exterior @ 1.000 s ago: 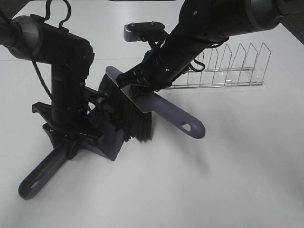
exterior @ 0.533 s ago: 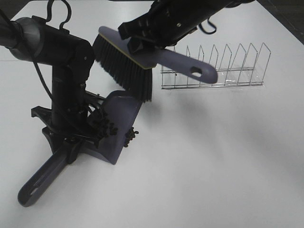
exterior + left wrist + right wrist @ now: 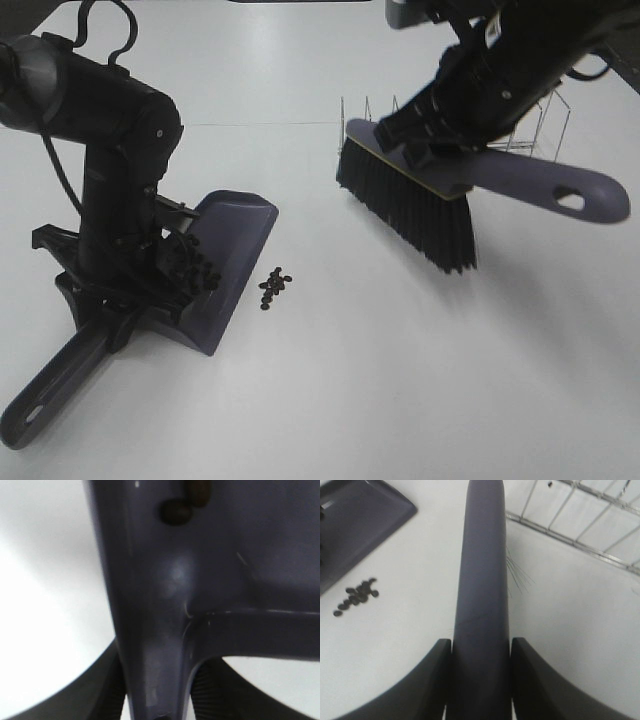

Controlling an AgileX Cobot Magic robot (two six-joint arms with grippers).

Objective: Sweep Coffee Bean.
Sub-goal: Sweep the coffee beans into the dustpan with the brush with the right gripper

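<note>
- Exterior high view, lower left: my left pincer [image 3: 118,305] clenches the dustpan [image 3: 238,232] by its handle on the white table [image 3: 400,390].
- Upper right: my right pincer [image 3: 432,140] grasps the brush [image 3: 405,205].
- Centre: a coffee bean [image 3: 273,287] cluster lies just beside the dustpan's lip, with more beans inside.

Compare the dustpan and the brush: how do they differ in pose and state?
The dustpan rests on the table, while the brush seems raised above it. The dustpan holds some coffee beans; the brush carries none that I can see. The left gripper is shut on the dustpan's handle, the right gripper on the back of the brush's head. Both are purple-grey, with a hole at the handle's end.
</note>
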